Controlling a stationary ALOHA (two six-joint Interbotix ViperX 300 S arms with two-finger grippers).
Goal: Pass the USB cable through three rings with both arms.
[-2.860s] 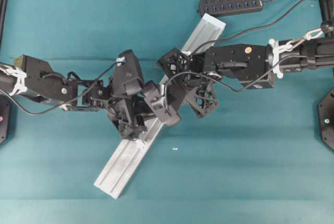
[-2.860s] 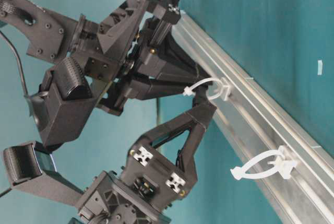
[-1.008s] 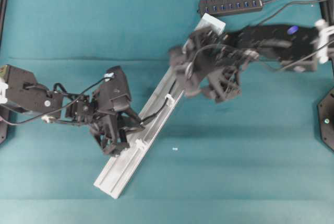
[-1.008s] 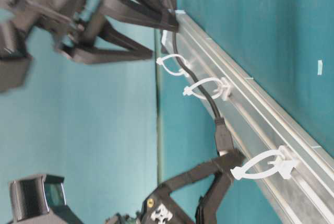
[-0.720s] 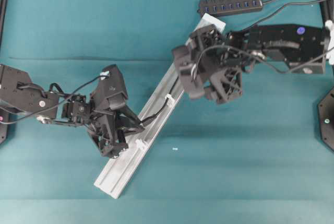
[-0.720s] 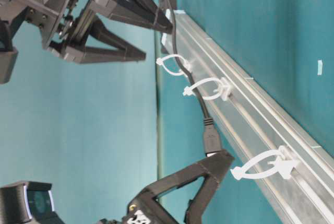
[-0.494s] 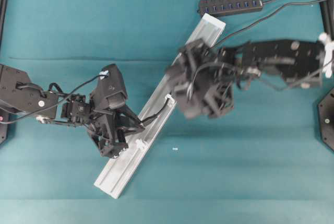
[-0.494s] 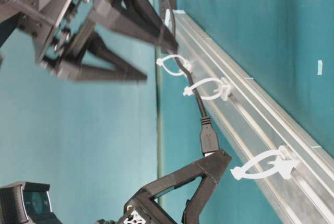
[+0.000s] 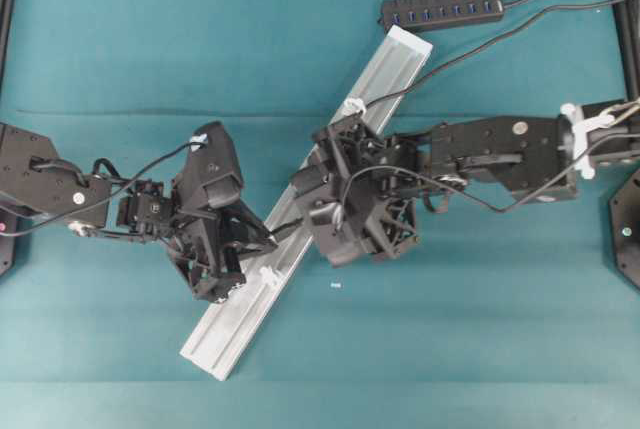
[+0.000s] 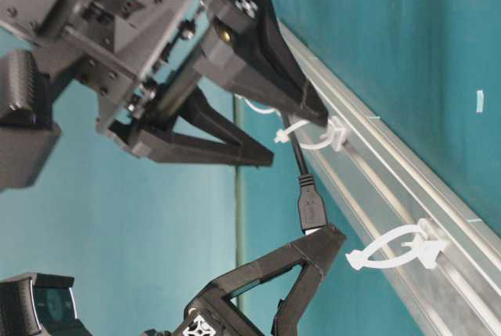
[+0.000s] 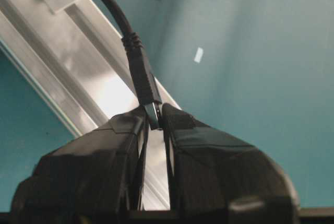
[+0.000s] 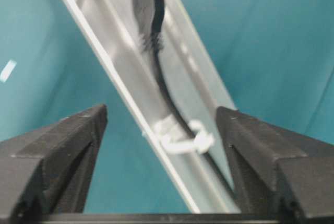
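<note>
Overhead view: straight down, far, whole teal table (image 9: 120, 39) with silver rail (image 9: 235, 324) running diagonally. Table-level view: low, close, sighting along the rail, picture turned sideways. Left wrist view: looks out past its fingertips (image 11: 130, 125), very near the rail. Right wrist view: looks down between its fingers (image 12: 78, 130). All four share the rail's middle stretch

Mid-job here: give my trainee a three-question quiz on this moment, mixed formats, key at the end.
1. True or false: the left hand pinches the USB cable by its metal tip.
2. Is the right hand A) open over the rail, or B) shut on the cable?
3. Fill in: the ring nearest the plug is still ____.

Key: 1 true; 2 A; 3 unthreaded.
</note>
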